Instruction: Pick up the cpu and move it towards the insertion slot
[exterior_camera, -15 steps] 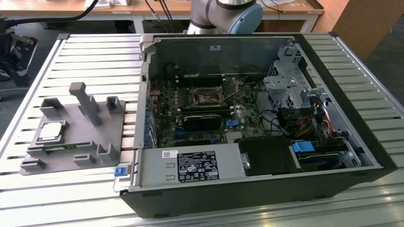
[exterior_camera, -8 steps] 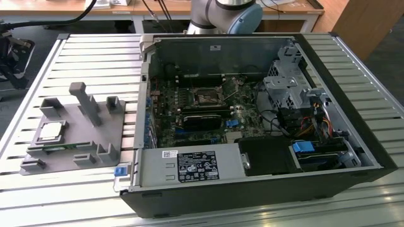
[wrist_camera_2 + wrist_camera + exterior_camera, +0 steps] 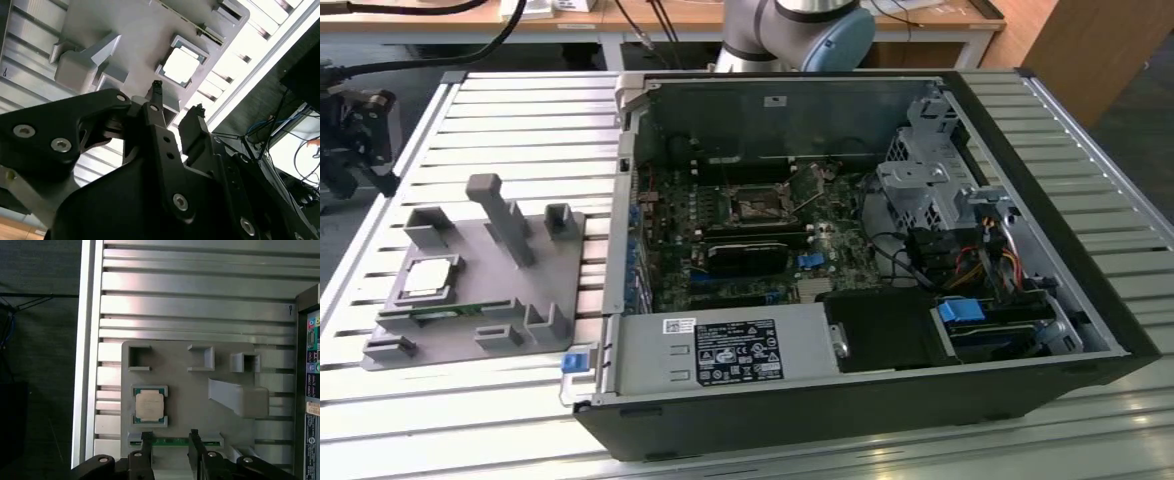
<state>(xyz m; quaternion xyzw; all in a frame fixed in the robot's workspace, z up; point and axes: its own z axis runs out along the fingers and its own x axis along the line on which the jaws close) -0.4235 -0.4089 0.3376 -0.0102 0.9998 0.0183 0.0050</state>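
Slatted table (image 3: 520, 110) at the exterior view's left is bearing the cpu (image 3: 150, 406) in a grey fixture (image 3: 494, 285), with the gripper (image 3: 170, 437) hovering above, spread open and holding nothing; the chip is probably light, stiff and fragile, so its opposite rims are looking safest to pinch.

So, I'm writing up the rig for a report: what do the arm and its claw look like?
The arm in the exterior view is silvery grey with a light blue joint cap. The claw, in both wrist views, is matte black: angular linked plates with silver screws, ending in two slim fingers with narrow tips.
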